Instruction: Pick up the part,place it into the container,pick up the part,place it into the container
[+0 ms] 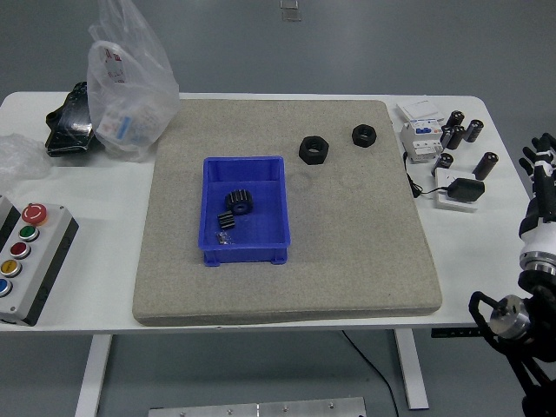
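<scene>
Two black hex nuts, the larger hex nut (314, 149) and the smaller hex nut (363, 135), lie on the grey mat (365, 252), beyond the far right corner of the blue container (245, 210). The right hand (540, 169), fingers spread and empty, is seen at the tabletop's right edge. The cylinders (458, 130) could be toppled by a reach across.

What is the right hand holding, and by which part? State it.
Nothing is held. The right hand hangs at the table's right edge with fingers spread, clear of both black nuts on the mat.

Blue container (246, 252) with 2 black gears (239, 202) on grey mat (365, 252), 2 black nuts (314, 149), white table (486, 234)
</scene>
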You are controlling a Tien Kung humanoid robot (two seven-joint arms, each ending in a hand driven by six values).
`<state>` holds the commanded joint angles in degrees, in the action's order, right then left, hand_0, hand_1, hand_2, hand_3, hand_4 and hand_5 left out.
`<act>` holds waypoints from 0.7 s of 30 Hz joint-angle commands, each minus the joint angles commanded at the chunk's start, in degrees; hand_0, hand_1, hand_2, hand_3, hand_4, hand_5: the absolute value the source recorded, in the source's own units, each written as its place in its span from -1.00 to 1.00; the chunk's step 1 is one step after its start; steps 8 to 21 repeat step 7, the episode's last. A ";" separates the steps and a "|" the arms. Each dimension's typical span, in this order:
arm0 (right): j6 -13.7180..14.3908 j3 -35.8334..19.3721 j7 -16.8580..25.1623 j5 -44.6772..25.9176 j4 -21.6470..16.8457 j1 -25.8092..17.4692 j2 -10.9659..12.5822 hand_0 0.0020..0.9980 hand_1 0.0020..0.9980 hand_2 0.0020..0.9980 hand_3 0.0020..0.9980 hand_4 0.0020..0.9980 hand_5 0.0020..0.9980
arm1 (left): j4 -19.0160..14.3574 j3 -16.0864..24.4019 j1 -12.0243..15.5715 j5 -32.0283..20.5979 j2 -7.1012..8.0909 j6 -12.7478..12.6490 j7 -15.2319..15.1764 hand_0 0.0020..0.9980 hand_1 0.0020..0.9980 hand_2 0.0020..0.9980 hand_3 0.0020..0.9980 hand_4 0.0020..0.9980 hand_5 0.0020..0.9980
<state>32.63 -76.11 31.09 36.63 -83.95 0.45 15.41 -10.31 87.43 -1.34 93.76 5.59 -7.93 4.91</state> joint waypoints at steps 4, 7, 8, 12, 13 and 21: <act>-0.01 0.13 0.11 -0.17 -0.02 0.16 0.01 0.53 0.40 0.41 0.34 0.43 -0.11 | 0.00 -0.50 -0.24 -0.47 -0.15 0.00 -0.28 0.25 0.08 0.08 0.24 0.41 -0.31; 0.05 0.24 0.04 -0.05 0.02 0.29 0.05 0.53 0.40 0.41 0.34 0.43 -0.11 | 0.00 -1.14 -0.47 -1.04 -0.08 0.12 -0.55 0.25 0.08 0.08 0.24 0.41 -0.31; 0.05 0.24 0.04 -0.05 0.02 0.29 0.05 0.53 0.40 0.41 0.34 0.43 -0.11 | 0.00 -1.14 -0.47 -1.04 -0.08 0.12 -0.55 0.25 0.08 0.08 0.24 0.41 -0.31; 0.05 0.24 0.04 -0.05 0.02 0.29 0.05 0.53 0.40 0.41 0.34 0.43 -0.11 | 0.00 -1.14 -0.47 -1.04 -0.08 0.12 -0.55 0.25 0.08 0.08 0.24 0.41 -0.31; 0.05 0.24 0.04 -0.05 0.02 0.29 0.05 0.53 0.40 0.41 0.34 0.43 -0.11 | 0.00 -1.14 -0.47 -1.04 -0.08 0.12 -0.55 0.25 0.08 0.08 0.24 0.41 -0.31; 0.05 0.24 0.04 -0.05 0.02 0.29 0.05 0.53 0.40 0.41 0.34 0.43 -0.11 | 0.00 -1.14 -0.47 -1.04 -0.08 0.12 -0.55 0.25 0.08 0.08 0.24 0.41 -0.31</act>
